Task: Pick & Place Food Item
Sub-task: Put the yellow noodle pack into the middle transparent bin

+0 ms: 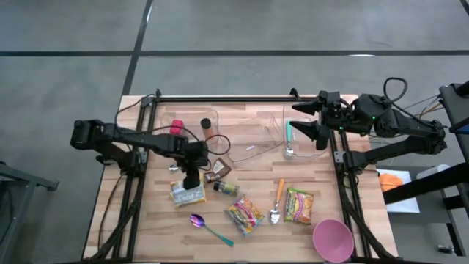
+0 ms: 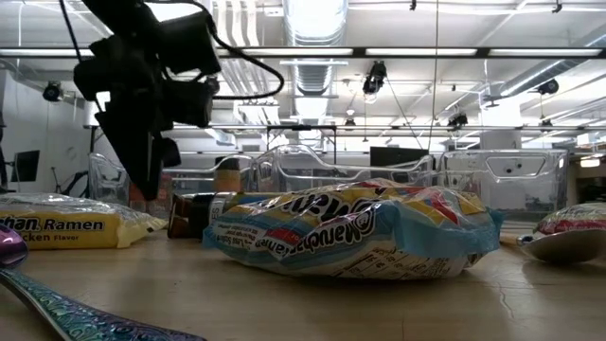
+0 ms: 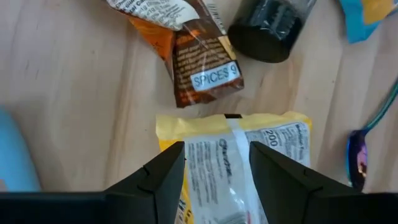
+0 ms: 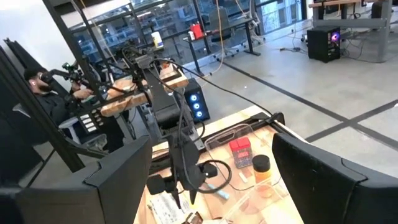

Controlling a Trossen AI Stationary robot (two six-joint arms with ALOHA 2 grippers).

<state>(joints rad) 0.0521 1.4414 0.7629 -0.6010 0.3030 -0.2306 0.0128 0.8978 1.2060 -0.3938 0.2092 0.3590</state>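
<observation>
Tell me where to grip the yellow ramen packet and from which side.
Grip the yellow ramen packet across its width, from straight above. It lies flat on the table, seam up, and the left gripper already straddles that seam with fingers partly closed.

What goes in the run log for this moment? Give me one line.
left gripper: partly closed, straddling yellow ramen packet | right gripper: open, waiting above clear container | packet on table
</observation>
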